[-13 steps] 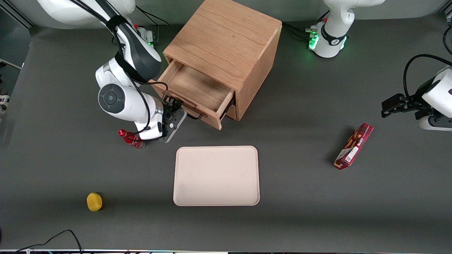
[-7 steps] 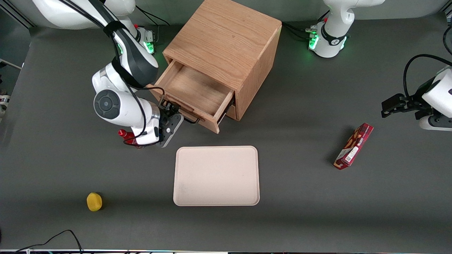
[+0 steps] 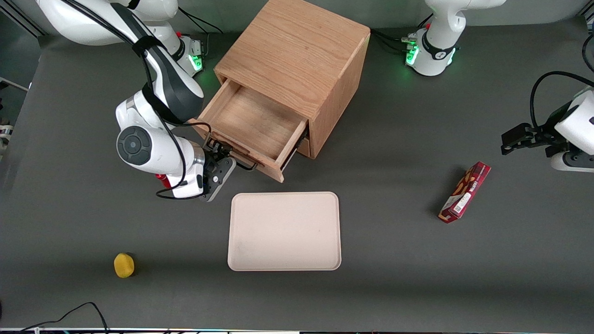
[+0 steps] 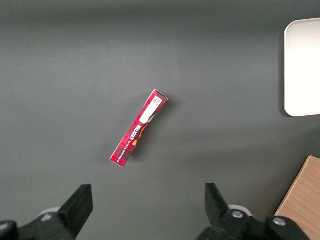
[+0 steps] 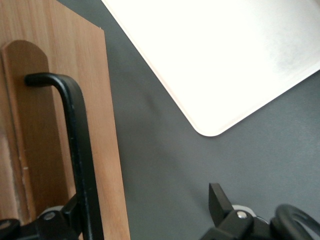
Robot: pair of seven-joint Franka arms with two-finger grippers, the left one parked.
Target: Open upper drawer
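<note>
On the table (image 3: 69,222), seen from the front, my end effector (image 3: 222,153) straddles the black bar handle (image 3: 241,163) of the upper drawer (image 3: 253,121), which stands pulled out of the oak cabinet (image 3: 301,51), its bare-wood tray showing. Nearer the camera lie a beige tray (image 3: 284,231) and a yellow ball (image 3: 124,265); a red box (image 3: 465,192) lies toward the parked arm's end. At my wrist, the handle (image 5: 80,150) crosses the oak front (image 5: 40,125) between my fingers, the tray's corner (image 5: 210,70) close by.

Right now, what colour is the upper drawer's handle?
Black; the handle on the upper drawer shows best in the right wrist view.
</note>
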